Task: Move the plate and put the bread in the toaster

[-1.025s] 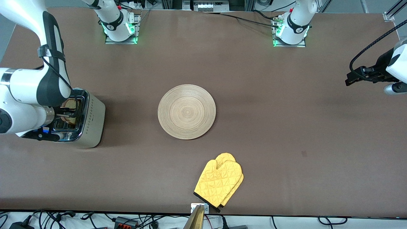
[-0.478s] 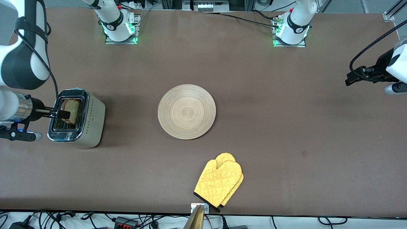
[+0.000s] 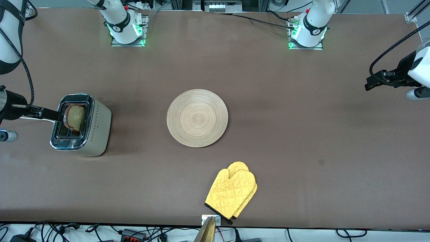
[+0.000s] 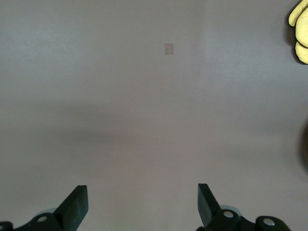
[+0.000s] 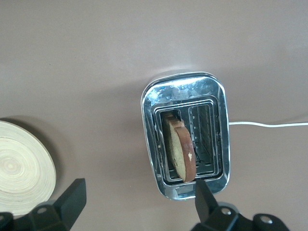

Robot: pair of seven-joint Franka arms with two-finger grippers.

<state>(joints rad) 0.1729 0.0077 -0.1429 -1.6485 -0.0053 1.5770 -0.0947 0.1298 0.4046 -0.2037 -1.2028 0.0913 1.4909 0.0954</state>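
Observation:
The toaster (image 3: 97,129) stands at the right arm's end of the table, chrome top (image 5: 185,86) up. The bread (image 3: 74,117) stands tilted in the slot nearer the plate, its brown crust (image 5: 185,154) sticking out. The wooden plate (image 3: 197,117) lies bare at the table's middle, and its edge (image 5: 21,173) shows in the right wrist view. My right gripper (image 3: 59,116) hangs over the toaster's outer edge, open (image 5: 139,195) and holding nothing. My left gripper (image 3: 369,82) waits over the left arm's end of the table, open (image 4: 143,199) and empty above bare table.
A yellow oven mitt (image 3: 231,193) lies near the table's front edge, nearer the camera than the plate; its tip (image 4: 301,31) shows in the left wrist view. The toaster's white cord (image 5: 264,124) trails off toward the table's end.
My right gripper let go of the bread, opened fully and rose away from the toaster toward the table's end. The bread stays in the slot. The left arm has not moved.

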